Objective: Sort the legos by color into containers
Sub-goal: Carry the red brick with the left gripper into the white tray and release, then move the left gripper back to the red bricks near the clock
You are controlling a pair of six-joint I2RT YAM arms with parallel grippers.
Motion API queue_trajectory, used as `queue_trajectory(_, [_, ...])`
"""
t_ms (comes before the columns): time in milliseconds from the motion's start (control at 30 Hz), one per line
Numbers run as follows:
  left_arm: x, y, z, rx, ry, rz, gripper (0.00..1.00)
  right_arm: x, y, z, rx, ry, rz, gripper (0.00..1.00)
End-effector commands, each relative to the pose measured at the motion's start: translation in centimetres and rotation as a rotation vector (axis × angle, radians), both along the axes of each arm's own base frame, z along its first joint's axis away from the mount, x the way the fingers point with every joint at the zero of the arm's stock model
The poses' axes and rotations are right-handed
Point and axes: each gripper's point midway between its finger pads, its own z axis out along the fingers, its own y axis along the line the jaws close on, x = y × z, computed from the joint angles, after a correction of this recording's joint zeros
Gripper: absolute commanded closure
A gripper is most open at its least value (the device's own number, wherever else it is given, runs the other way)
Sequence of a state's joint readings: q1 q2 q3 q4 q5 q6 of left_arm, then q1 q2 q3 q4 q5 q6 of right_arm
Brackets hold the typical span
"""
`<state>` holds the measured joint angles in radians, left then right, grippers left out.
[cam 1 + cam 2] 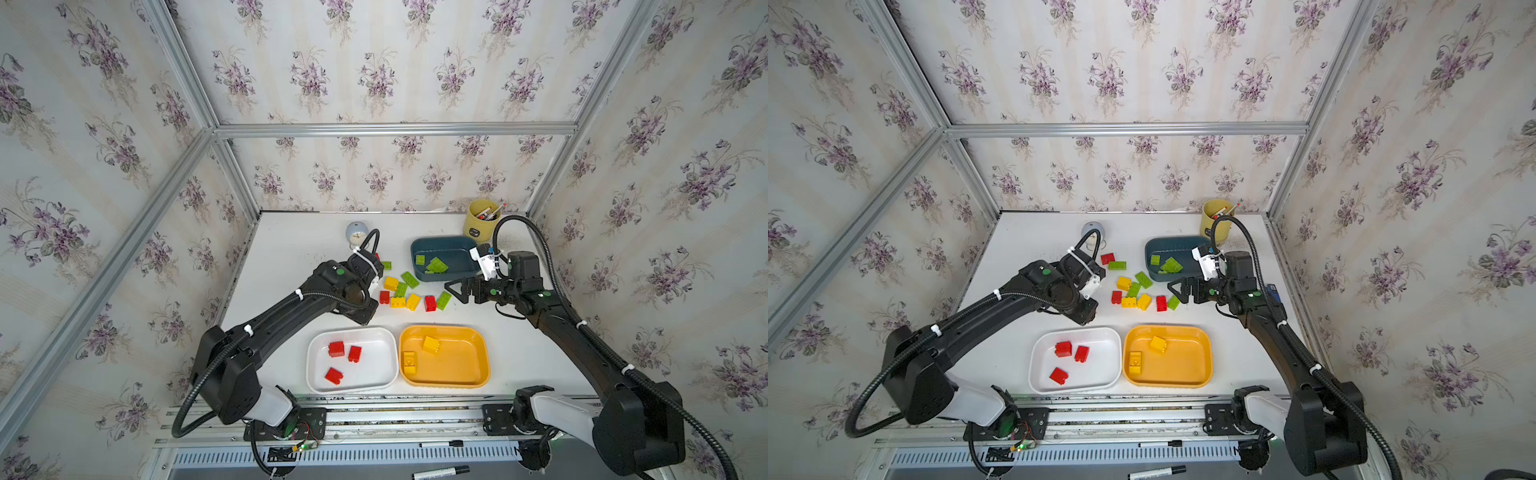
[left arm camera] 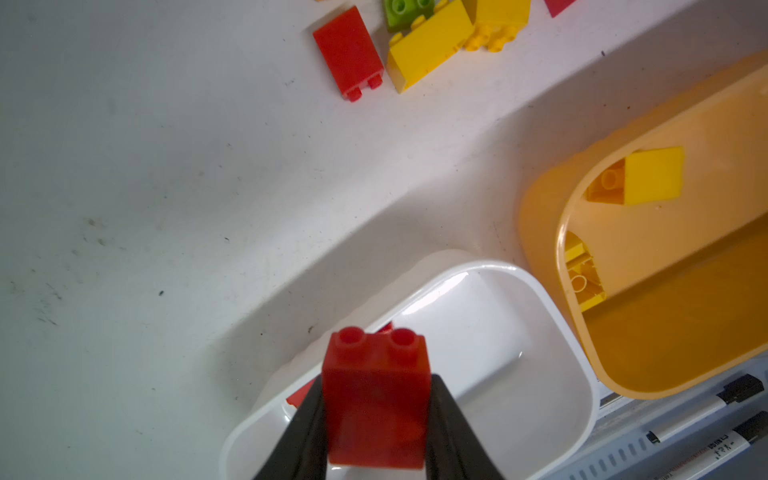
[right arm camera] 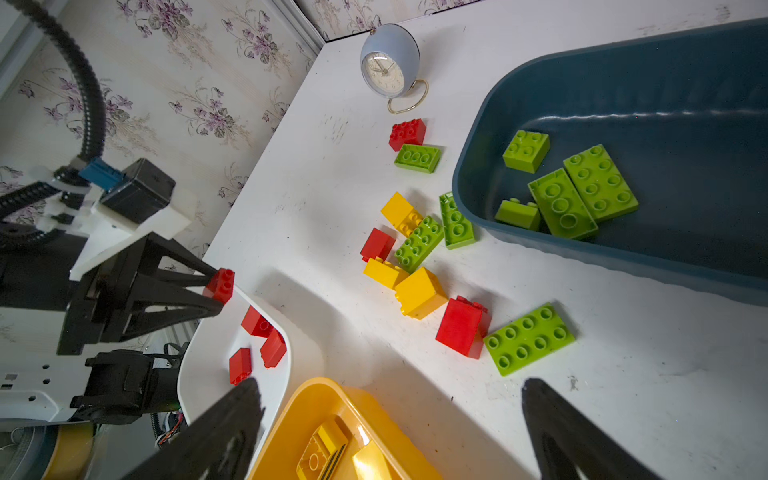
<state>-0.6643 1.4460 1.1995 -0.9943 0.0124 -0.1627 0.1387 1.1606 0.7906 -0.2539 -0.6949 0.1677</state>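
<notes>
- Broadly, a white table (image 1: 291,257) filled the floor of the wallpapered cell and carried everything else.
- The left gripper (image 2: 376,378) was mostly hidden beneath its own wrist in both top views. The left wrist view showed its fingers clenched on the two sides of a red brick (image 2: 376,399).
- The right gripper (image 1: 454,292) hung above the table just in front of the teal tray (image 1: 449,253), fingers spread wide and nothing between them.
- The white tray (image 1: 376,365) sat at the near edge of the table, and the orange-yellow tray (image 1: 457,361) stood just beside it on the right.
- The teal tray lay farther back on the right.
- A yellow pen cup (image 1: 480,224) stood behind the teal tray, and a small round clock (image 1: 356,235) stood at the back left.
- Ten loose legos (image 3: 419,293) lay on the bare table between the teal tray and the two near trays: three red, three yellow and four green.
- Four green bricks (image 3: 562,203) lay in the teal tray.
- Three red bricks (image 1: 336,349) lay in the white tray.
- Two yellow bricks (image 1: 431,345) lay in the orange-yellow tray.
- The gripped red brick stood studs outward at the far edge of the white tray, raised above its rim.
</notes>
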Motion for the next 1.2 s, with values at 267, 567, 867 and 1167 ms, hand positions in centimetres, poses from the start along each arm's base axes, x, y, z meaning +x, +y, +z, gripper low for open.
queue_trajectory(267, [-6.0,0.9,-5.4,-0.115,0.109,0.182,0.64,0.1,1.1,-0.4,0.021,-0.005,0.056,0.00])
queue_trajectory(567, [-6.4,0.6,-5.7,-0.137,0.100,0.183,0.28,-0.3,1.2,-0.5,0.017,0.001,0.068,0.00])
queue_trajectory(867, [-1.6,-1.8,0.6,-0.190,-0.049,0.110,0.14,-0.2,1.1,0.7,0.011,-0.023,0.058,0.00])
queue_trajectory(1167, [6.1,-3.6,1.5,-0.147,-0.081,0.097,0.12,-0.9,0.5,1.4,0.010,-0.045,0.019,0.00])
